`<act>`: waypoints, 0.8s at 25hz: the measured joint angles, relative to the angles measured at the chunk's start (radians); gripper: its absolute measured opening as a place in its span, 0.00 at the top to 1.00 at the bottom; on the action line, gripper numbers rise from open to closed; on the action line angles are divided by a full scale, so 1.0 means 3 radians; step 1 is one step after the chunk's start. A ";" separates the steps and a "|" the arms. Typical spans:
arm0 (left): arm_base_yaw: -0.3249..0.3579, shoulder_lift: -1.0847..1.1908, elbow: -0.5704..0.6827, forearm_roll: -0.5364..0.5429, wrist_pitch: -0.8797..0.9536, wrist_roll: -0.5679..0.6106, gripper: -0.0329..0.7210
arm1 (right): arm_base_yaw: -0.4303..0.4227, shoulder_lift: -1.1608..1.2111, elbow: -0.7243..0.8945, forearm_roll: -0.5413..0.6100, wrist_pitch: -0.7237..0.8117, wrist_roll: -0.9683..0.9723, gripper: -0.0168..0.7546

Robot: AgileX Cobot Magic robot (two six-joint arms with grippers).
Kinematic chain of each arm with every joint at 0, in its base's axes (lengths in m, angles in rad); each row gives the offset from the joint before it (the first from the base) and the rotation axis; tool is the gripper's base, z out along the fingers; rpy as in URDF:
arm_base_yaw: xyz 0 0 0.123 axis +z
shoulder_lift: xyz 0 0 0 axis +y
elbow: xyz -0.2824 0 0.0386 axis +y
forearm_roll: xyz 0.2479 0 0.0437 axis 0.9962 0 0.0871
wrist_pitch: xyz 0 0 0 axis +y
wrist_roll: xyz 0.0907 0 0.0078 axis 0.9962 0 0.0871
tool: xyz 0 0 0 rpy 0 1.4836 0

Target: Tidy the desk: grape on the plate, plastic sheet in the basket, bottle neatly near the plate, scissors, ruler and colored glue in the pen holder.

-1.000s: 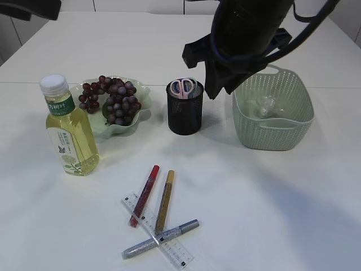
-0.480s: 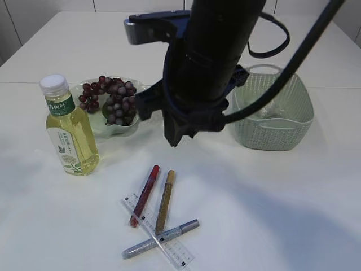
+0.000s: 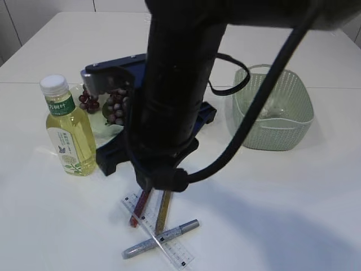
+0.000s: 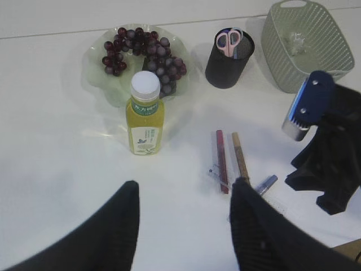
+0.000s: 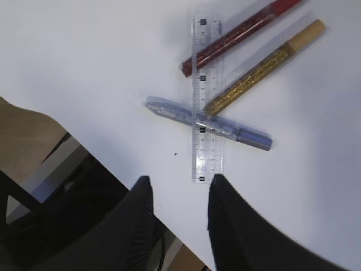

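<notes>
Bare table (image 5: 84,68) beside ruler (image 5: 207,101) (glue pens (image 5: 208,123) overlapping).

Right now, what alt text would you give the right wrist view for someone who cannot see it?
The open right gripper hangs over a white table, holding nothing. Ahead lies a clear ruler with a silver glue pen crossing under it and red and gold glue pens angled off its far end.

Red (image 5: 237,35), gold (image 5: 265,65) and silver glue sticks (image 5: 206,122); clear ruler (image 5: 207,107); green basket (image 3: 282,121).
</notes>
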 joint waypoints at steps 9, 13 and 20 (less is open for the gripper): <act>0.0000 -0.0207 -0.0002 0.0011 0.0004 -0.0006 0.45 | 0.0098 0.0430 0.0000 0.0014 -0.0019 0.0015 0.49; 0.0000 -0.0213 -0.0002 0.0011 0.0004 -0.0006 0.45 | 0.0098 0.0640 -0.0102 0.0014 -0.0026 0.0015 0.48; 0.0000 -0.0213 -0.0002 0.0028 0.0004 -0.0006 0.45 | 0.0098 0.1038 -0.0533 0.0002 -0.0051 -0.0007 0.48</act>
